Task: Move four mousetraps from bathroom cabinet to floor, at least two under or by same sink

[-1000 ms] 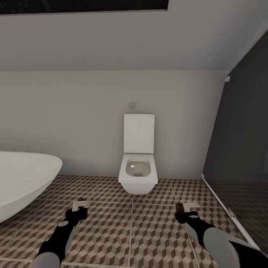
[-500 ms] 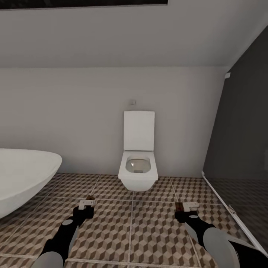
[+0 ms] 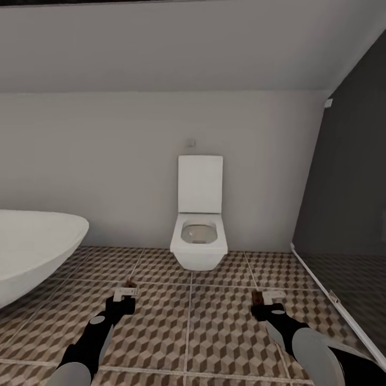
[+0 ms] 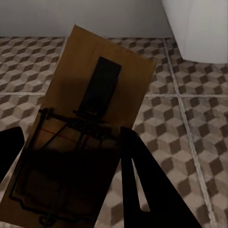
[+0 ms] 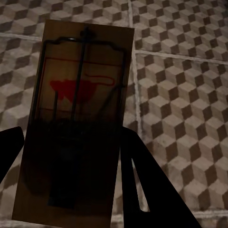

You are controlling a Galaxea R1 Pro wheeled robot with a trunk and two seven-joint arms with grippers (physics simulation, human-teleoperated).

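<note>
You have one mousetrap [image 4: 90, 128] clamped between the left gripper [image 3: 124, 296] fingers: a flat tan board with a dark plate and black wire frame, sticking forward past the fingertips, skewed a little off the gripper's line. A second mousetrap [image 5: 76, 118] sits likewise in your right gripper [image 3: 266, 298], red mark under its wire. Both are held above the bathroom floor [image 3: 214, 327], cube-patterned tiles beneath each gripper.
</note>
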